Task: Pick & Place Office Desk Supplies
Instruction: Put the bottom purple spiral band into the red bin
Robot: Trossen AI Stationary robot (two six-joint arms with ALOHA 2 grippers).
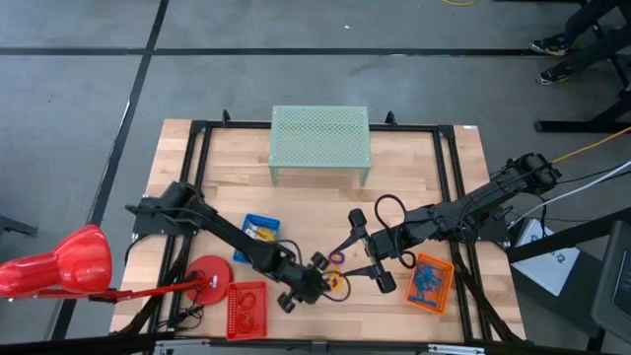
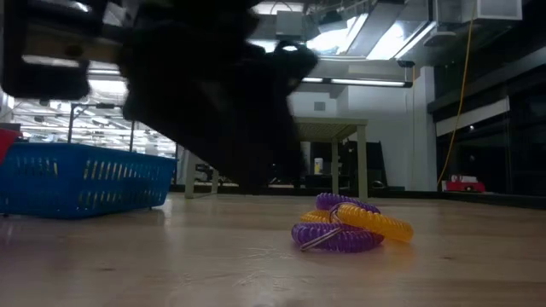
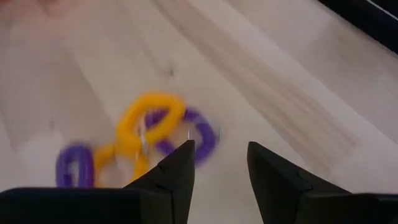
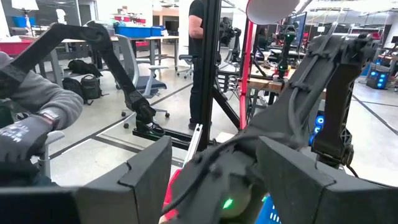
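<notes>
I am holding my left tool low over the front middle of the tabletop, its 2 fingers standing apart with nothing between them, just beside the tangle of purple and yellow coil loops that is lying loose on the wood, outside every tray. My right tool is hovering close by on the other side of those loops, spread wide and gripping nothing. The blue mesh tray is sitting behind my left arm and is holding yellow-and-black clips. The red mesh tray at the front edge is carrying what looks like red loops. The orange mesh tray by my right arm is holding thin blue wire loops. The pale green mesh shelf is standing at the back.
</notes>
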